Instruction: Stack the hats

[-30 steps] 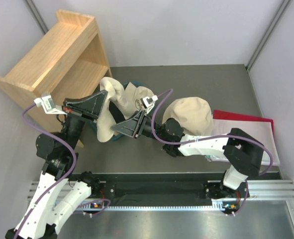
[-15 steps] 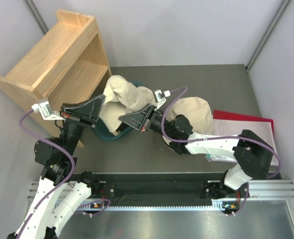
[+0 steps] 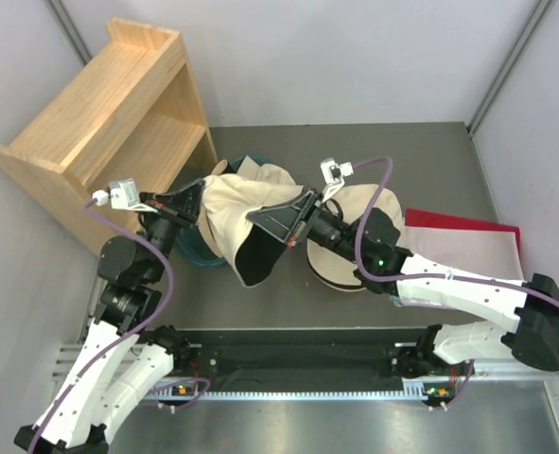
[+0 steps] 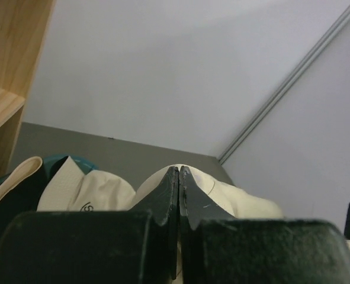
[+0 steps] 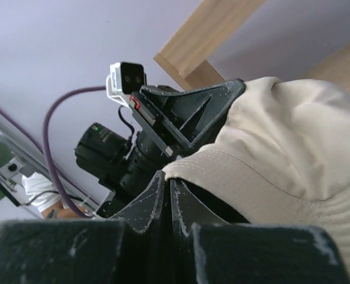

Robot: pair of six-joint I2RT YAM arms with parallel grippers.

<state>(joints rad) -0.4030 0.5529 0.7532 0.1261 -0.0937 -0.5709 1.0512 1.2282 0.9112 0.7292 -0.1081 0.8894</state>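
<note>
A cream bucket hat point(image 3: 224, 213) with black lining hangs stretched between my two grippers, above the near edge of the teal tub point(image 3: 192, 249). My left gripper point(image 3: 201, 192) is shut on its left side and my right gripper point(image 3: 253, 218) is shut on its brim. In the right wrist view the brim point(image 5: 263, 177) runs into my shut right gripper point(image 5: 167, 177), and the left gripper's fingers point(image 5: 192, 112) pinch the crown. In the left wrist view my left gripper point(image 4: 179, 173) is shut with cream fabric behind it. Another hat point(image 3: 271, 176) lies in the tub. A further cream hat point(image 3: 347, 272) sits right of it, partly under my right arm.
A wooden shelf unit point(image 3: 109, 104) stands upright at the back left, close to the left arm. A red mat point(image 3: 473, 230) with a grey sheet on it lies at the right. Grey walls enclose the table on three sides.
The right gripper has drawn its side of the hat a little to the right. The hat now hangs open, showing its black lining. The right arm has swung right.
</note>
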